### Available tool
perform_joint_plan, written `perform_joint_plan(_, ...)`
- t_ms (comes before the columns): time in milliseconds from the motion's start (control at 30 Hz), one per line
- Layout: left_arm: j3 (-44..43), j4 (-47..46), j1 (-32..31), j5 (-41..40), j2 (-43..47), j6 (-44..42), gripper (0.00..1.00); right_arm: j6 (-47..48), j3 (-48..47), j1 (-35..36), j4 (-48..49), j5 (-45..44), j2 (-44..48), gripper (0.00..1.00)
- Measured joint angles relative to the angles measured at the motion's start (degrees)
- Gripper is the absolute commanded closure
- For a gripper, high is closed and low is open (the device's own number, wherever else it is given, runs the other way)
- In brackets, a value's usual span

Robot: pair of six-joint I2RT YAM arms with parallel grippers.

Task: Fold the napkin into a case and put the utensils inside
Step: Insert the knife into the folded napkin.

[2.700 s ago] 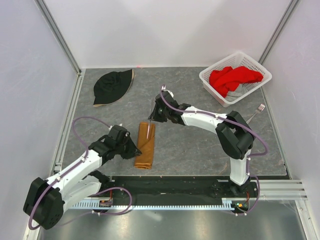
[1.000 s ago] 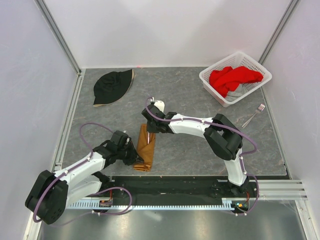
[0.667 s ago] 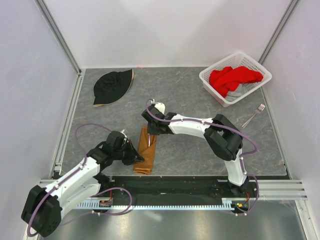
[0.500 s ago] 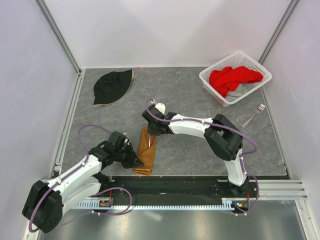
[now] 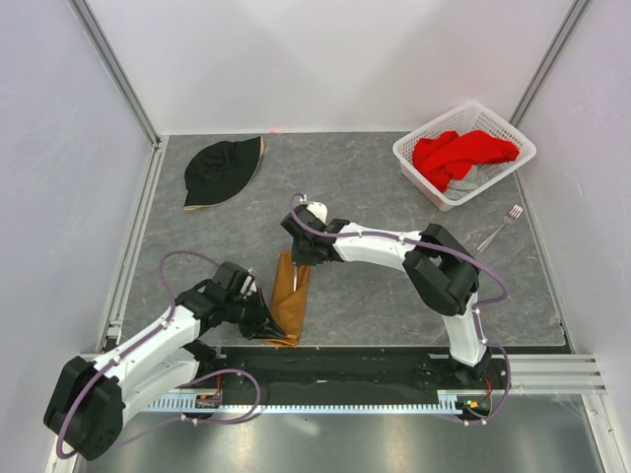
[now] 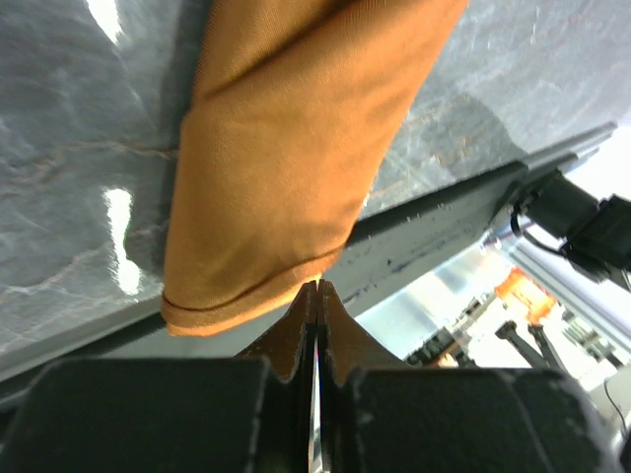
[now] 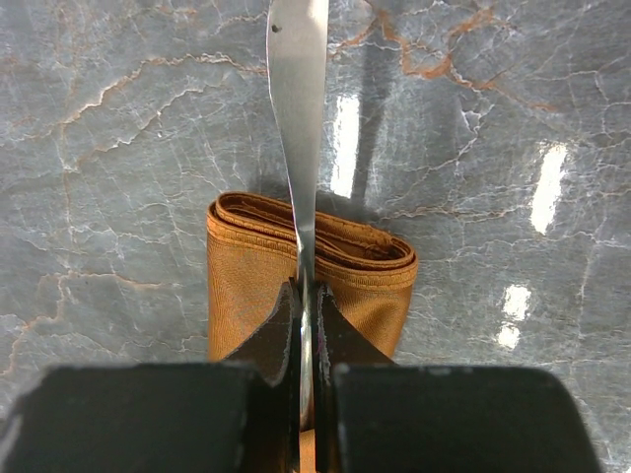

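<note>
Your left end effector [image 6: 316,289]: together, tips at the case's [image 6: 286,148] near end.
Your right end effector [image 7: 306,296]: clamped on the knife [image 7: 298,108] over the case.

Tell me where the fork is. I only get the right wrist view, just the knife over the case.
Observer: The fork lies by the table's right edge, just this side of the basket.
Operator: And the left arm?
Observer: The left jaws are shut at the case's near end, tips at its hem.
Operator: Anything else out there?
Observer: A black hat at the far left.
</note>
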State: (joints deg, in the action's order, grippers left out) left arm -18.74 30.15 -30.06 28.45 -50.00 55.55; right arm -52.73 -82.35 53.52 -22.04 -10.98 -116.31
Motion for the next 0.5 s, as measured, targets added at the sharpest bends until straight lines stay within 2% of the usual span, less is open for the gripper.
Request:
perform_joint_plan(200,1.3,-0.2,0.0,0.8,-1.6,0.0,0.98,0.0,-0.5,-0.1,-0.2,0.2,0.0,1.00)
perform_joint_plan(500,2.0,-5.4,0.0,1.6,-10.3,0.1,0.98,0.3,-1.5,-0.4,-0.5,0.9,-1.2,1.00)
